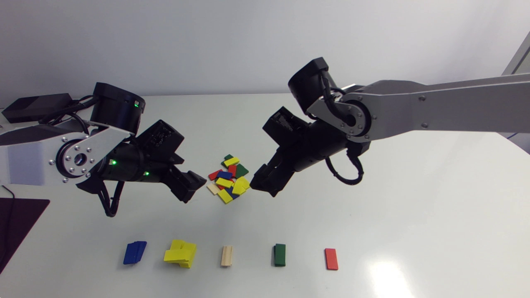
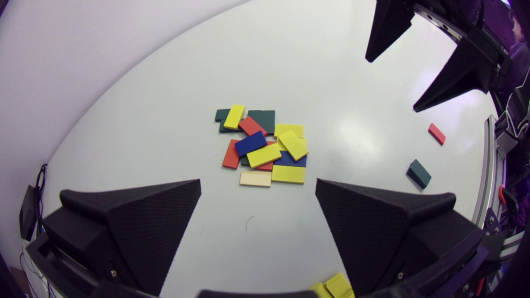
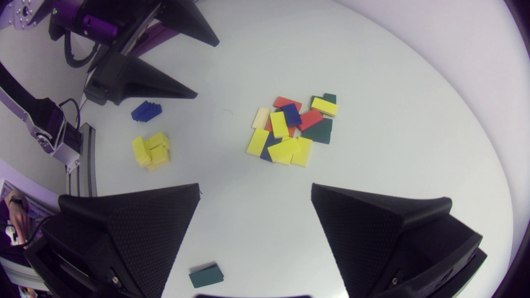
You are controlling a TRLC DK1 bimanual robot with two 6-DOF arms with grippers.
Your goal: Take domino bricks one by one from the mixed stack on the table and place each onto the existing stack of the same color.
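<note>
Centrally, mixed domino pile (image 1: 228,180) on the white worktop (image 1: 414,207), left arm (image 1: 124,161) and right arm (image 1: 314,145) flanking it, both jaws wide and empty, row of five single-colour stacks (image 1: 226,255) well apart in front

The left gripper (image 1: 193,185) and the right gripper (image 1: 261,184) are matte black, and their fingers (image 2: 157,223) carry a fine cross-hatched weave. Ahead of both pairs of fingers, the pile (image 1: 228,179) mixes yellow, red, royal blue and dark green bricks. One pale brick (image 2: 255,178), wood-coloured, lies nearest the left fingertips. Off to one side of the right fingers sit a blue stack (image 1: 134,252) and a yellow stack (image 1: 180,253). Between those fingers lies a dark green stack (image 3: 206,276). There is also a pale stack (image 1: 226,255) of bare wood and a single red brick (image 1: 331,258). The table (image 1: 414,207) is glossy white. The arms (image 1: 455,103) are silver-grey with black joints, and small green lights (image 1: 136,104) glow on the left one.
</note>
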